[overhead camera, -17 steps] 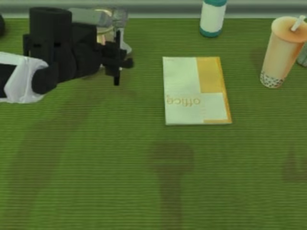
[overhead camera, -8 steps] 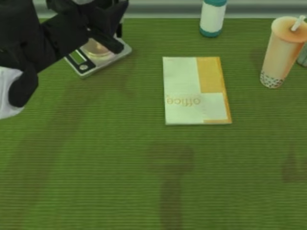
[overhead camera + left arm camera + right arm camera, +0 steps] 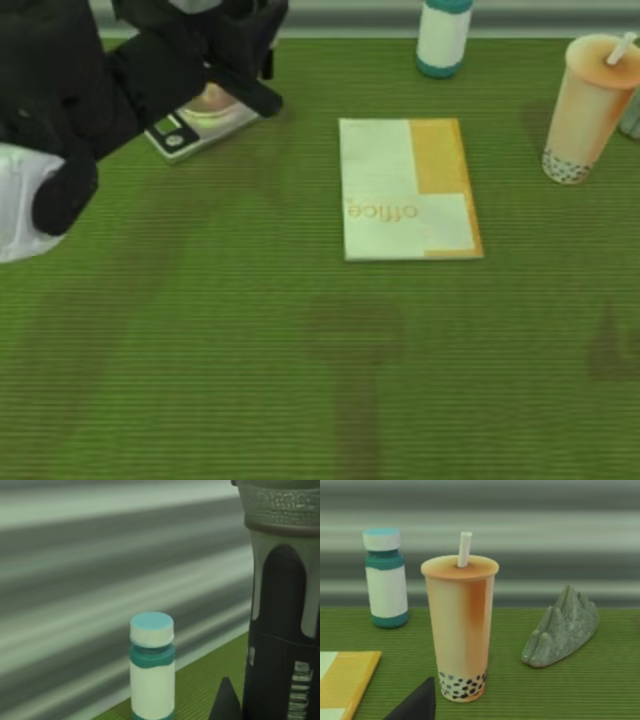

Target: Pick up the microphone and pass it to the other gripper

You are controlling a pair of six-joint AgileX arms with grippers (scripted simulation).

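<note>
Microphone (image 3: 280,605) sat clamped in left gripper (image 3: 235,60), up over scale (image 3: 190,125) at table's far left. Right gripper (image 3: 417,705) parked out of top view, fingers unclear. Could slip and drop if grip too loose during pass.

Our green ribbed-cloth bench (image 3: 250,340) carries a white-and-yellow booklet (image 3: 410,188), teal-capped white bottle (image 3: 443,37), orange bubble-tea cup (image 3: 588,108), small silver scale (image 3: 195,125) and grey rock ornament (image 3: 562,627).
</note>
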